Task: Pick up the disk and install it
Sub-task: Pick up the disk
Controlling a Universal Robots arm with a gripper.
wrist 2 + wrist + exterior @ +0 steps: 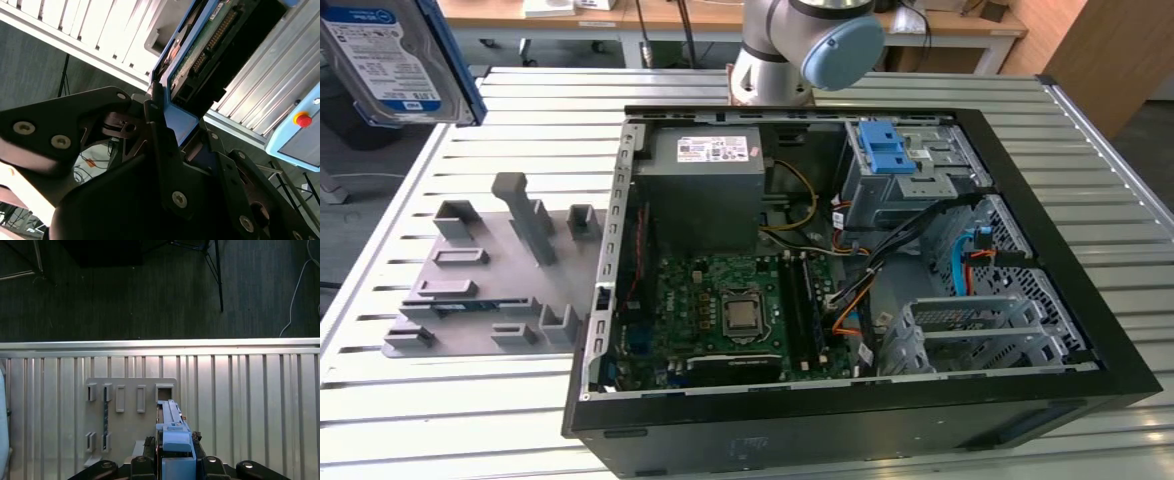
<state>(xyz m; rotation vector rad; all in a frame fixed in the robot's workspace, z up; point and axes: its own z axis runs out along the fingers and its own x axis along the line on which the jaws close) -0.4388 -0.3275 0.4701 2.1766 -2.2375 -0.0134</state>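
The disk [394,60], silver with a white-and-blue label and a blue carrier frame, hangs high above the table's far corner at the exterior view's left. In the second wrist view my gripper [182,135] is shut on the disk [210,40], which shows its green circuit-board side. The black fingers [159,125] clamp the blue frame. In the first wrist view the disk [172,432] stands edge-on in the gripper [175,462], above a grey holder plate [132,390].
An open black computer case [1067,300] lies on the slatted metal table [427,420]. Inside are a drive cage with a blue bracket [887,150], a grey power supply [707,180], a motherboard [727,310] and cables. The grey holder plate [494,270] lies beside the case.
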